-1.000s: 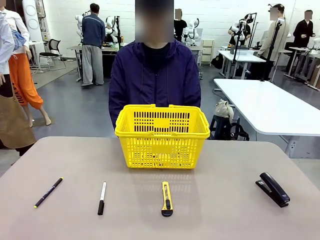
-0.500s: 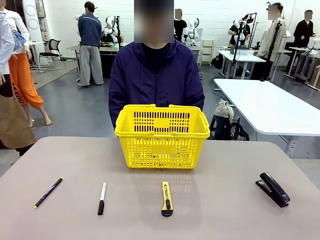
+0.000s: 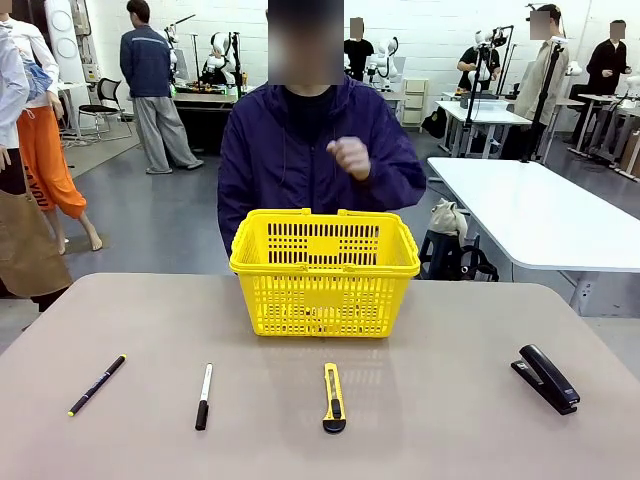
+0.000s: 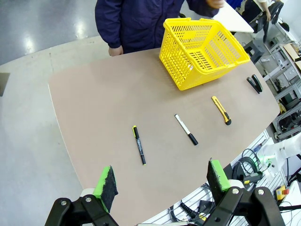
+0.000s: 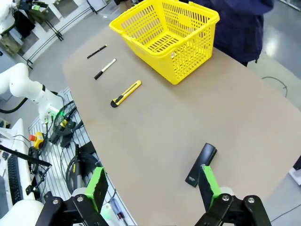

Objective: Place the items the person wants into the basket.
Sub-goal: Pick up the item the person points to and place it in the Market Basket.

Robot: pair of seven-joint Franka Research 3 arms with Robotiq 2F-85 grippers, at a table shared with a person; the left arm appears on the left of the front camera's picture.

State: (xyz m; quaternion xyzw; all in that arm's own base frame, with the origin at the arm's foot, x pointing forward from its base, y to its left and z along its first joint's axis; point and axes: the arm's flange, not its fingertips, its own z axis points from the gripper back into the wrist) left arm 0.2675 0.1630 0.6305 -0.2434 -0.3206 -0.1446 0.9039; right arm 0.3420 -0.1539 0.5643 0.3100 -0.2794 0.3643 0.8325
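Note:
The yellow basket [image 3: 324, 272] stands empty at the table's far middle, right in front of the person [image 3: 312, 150], who holds one hand [image 3: 349, 158] raised at chest height. On the near half lie a yellow-and-black utility knife [image 3: 333, 397] in the middle and a black stapler [image 3: 546, 378] at the right. My left gripper [image 4: 161, 181] hangs open high above the table's left end, nothing between its fingers. My right gripper [image 5: 153, 182] is open too, high over the right end, with the stapler [image 5: 201, 165] just beyond its fingertips. The basket [image 4: 202, 50] [image 5: 168, 36] is far from both.
A thin black pen with a yellow tip [image 3: 97, 385] and a white marker with a black cap [image 3: 203, 396] lie at the near left. Bare tabletop [image 3: 450, 340] spreads between the things. Behind the person are other tables and people.
The person has raised one hand from below the table to chest height. A man in the background has walked left. The things on the table have not moved.

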